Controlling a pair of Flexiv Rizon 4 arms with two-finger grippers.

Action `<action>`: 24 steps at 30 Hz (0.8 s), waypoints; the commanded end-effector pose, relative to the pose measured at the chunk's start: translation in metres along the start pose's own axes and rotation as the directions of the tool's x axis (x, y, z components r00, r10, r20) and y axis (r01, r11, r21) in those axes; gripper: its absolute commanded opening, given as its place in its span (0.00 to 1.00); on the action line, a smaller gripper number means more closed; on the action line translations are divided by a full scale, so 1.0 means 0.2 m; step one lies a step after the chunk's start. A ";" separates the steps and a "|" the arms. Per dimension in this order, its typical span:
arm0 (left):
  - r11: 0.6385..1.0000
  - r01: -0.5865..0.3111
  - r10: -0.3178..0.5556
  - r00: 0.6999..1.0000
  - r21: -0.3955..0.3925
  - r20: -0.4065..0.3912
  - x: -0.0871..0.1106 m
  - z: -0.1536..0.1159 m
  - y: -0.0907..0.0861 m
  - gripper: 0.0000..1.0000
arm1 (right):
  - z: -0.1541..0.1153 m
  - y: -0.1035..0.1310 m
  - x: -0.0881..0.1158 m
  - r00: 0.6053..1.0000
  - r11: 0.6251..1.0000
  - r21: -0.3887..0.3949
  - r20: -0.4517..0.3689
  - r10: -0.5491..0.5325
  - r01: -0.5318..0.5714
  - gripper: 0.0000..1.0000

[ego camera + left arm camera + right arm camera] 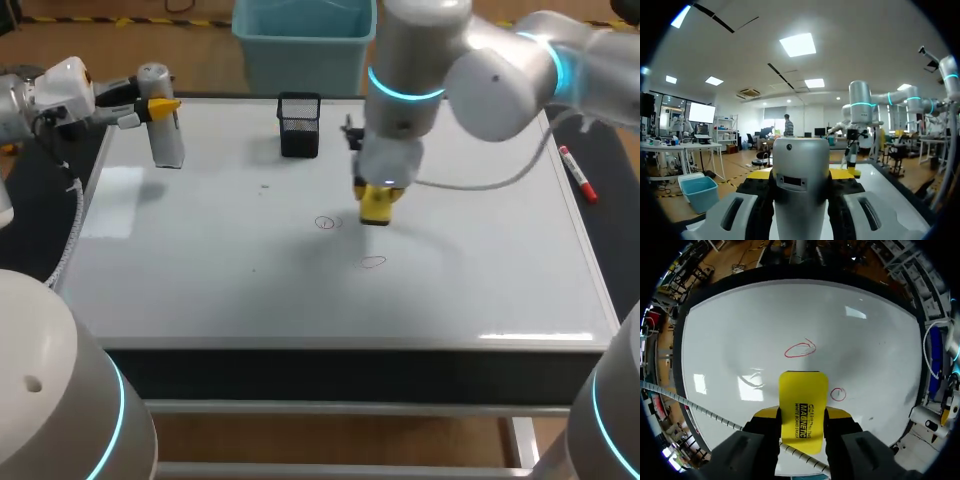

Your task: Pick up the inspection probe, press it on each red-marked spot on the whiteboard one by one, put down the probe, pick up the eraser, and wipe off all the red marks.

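Whiteboard [200, 280] covers most of the table, with two red marks drawn near its middle: a larger oval [800, 349] and a smaller circle [838, 394]. The right gripper [802, 412] is clamped on the yellow eraser [802, 395], one yellow-tipped finger on each side, and holds it over the board near the two marks; whether it touches the surface cannot be told. At the far left corner the left gripper [158, 106] grips the silver probe [165, 135] from both sides, keeping it upright. A black mesh cup [299, 125] stands at the far edge; its contents cannot be made out. A red marker [578, 175] lies just off the board's right edge.
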State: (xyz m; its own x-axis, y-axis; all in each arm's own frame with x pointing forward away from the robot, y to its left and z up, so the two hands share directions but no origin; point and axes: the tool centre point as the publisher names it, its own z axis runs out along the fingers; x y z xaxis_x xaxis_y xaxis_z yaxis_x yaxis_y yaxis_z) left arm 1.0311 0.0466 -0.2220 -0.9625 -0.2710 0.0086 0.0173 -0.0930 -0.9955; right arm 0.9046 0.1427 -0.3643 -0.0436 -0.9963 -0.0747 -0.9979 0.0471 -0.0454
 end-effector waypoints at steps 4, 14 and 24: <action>1.000 -0.001 0.001 1.000 0.001 0.000 0.00 0.00 0.00 0.00 | 0.08 -0.05 -0.29 0.995 0.997 -0.024 -0.062 -0.080 0.078 0.00; 1.000 -0.001 0.001 1.000 0.001 0.000 0.00 0.00 0.00 0.00 | 0.17 0.00 -0.48 0.987 0.990 -0.057 -0.094 -0.132 0.128 0.00; 1.000 -0.001 0.001 1.000 0.001 0.000 0.00 0.00 0.00 0.00 | 0.26 0.02 -0.49 0.985 0.985 -0.076 -0.068 -0.159 0.154 0.00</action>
State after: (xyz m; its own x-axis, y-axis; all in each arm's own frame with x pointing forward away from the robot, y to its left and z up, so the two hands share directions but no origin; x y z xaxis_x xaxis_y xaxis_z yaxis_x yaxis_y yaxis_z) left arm 1.0311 0.0466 -0.2219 -0.9626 -0.2710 0.0086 0.0173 -0.0930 -0.9955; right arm 0.9038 0.2431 -0.4053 0.1102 -0.9939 -0.0036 -0.9938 -0.1103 0.0151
